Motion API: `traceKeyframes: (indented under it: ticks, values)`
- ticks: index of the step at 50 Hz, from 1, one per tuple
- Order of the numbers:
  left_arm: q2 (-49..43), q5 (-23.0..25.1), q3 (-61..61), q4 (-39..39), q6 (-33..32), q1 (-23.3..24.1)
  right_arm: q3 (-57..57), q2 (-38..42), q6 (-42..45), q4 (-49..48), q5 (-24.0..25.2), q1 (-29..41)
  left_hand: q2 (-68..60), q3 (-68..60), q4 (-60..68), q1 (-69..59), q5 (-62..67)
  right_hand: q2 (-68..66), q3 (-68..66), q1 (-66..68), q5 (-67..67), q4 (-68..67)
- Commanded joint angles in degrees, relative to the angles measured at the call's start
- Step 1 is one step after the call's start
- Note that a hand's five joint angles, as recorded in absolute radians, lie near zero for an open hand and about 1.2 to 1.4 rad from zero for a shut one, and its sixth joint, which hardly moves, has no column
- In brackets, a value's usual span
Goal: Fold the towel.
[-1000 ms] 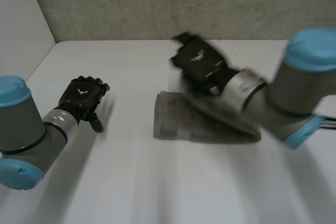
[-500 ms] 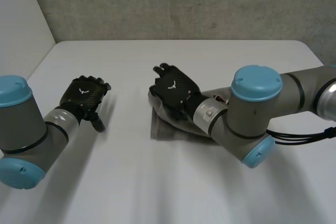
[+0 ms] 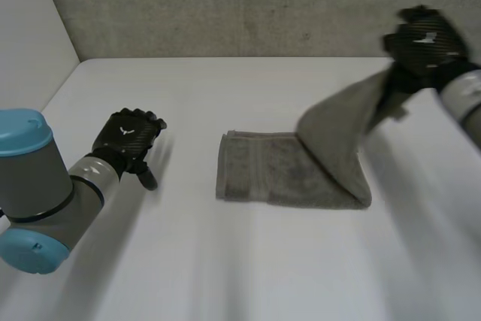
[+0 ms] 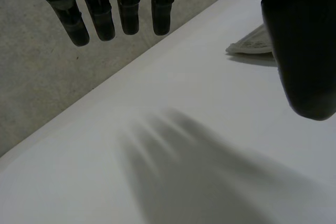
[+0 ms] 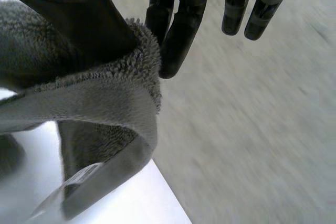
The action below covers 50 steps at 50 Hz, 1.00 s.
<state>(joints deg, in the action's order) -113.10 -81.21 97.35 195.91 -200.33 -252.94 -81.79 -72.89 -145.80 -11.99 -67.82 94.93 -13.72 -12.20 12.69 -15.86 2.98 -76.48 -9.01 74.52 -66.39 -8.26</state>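
Observation:
A grey towel (image 3: 285,174) lies on the white table (image 3: 225,261), its left part flat in folded layers. My right hand (image 3: 425,39) is raised at the far right, well above the table, shut on the towel's right end. That end rises from the table in a taut slanted sheet up to the hand. In the right wrist view the thumb (image 5: 79,19) pinches the fluffy towel edge (image 5: 105,98) against the fingers (image 5: 178,30). My left hand (image 3: 128,137) rests open near the table's left side, apart from the towel, its fingers (image 4: 121,14) straight. Beside its thumb a towel corner (image 4: 252,43) shows.
A grey concrete wall (image 3: 248,5) runs behind the table's far edge. A pale wall (image 3: 30,43) stands at the left.
My right hand has swung from over the towel's left part to the far right and upward, dragging the towel's top layer up with it. The left hand has barely moved.

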Motion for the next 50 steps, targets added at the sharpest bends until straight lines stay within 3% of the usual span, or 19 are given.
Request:
traceKeyframes:
  ticks: [1,11,18,23,29,37,46,50]
  values:
    - [0.0,0.0,0.3,0.0,-0.1,0.4,-5.8,-2.5,0.3,-0.1,7.1,-14.0,3.5,2.2,-2.7,5.6,-2.8,-3.5,-1.0,5.5,-3.6,-1.7]
    - [0.2,-0.1,0.5,0.0,0.0,0.6,-2.9,-3.7,-0.4,-0.2,9.7,-16.4,3.5,2.2,-2.7,5.6,-2.8,-3.5,-1.0,5.5,-3.6,-1.7]
    - [0.6,-0.1,0.8,0.0,0.0,1.4,0.3,-2.5,-0.2,-0.7,9.9,-4.3,3.5,2.2,-2.7,5.6,-2.8,-3.5,-1.0,5.5,-3.6,-1.7]
    - [0.6,-0.2,0.9,0.0,0.1,1.4,1.2,6.0,1.6,-2.1,11.9,9.8,3.5,2.2,-2.7,5.6,-2.8,-3.5,-1.0,5.5,-3.6,-1.7]
    - [0.6,-0.1,1.6,0.1,0.1,1.3,0.8,14.2,6.6,-2.8,13.1,18.9,3.5,2.2,-2.7,5.6,-2.8,-3.5,-1.0,5.5,-3.6,-1.7]
    - [0.6,-0.1,2.1,0.4,0.1,1.2,-0.6,20.2,13.3,-2.6,12.7,22.6,3.5,2.2,-2.7,5.6,-2.8,-3.5,-1.0,5.5,-3.6,-1.7]
    - [0.7,-0.1,1.5,1.0,0.0,1.4,1.3,20.9,13.8,-2.9,11.7,24.5,3.5,2.2,-2.7,5.6,-2.8,-3.5,-1.0,5.5,-3.6,-1.7]
    - [0.8,-0.1,1.2,1.0,0.0,1.5,3.8,20.9,13.1,-2.8,8.9,25.8,3.5,2.2,-2.7,5.6,-2.8,-3.5,-1.0,5.5,-3.6,-1.7]
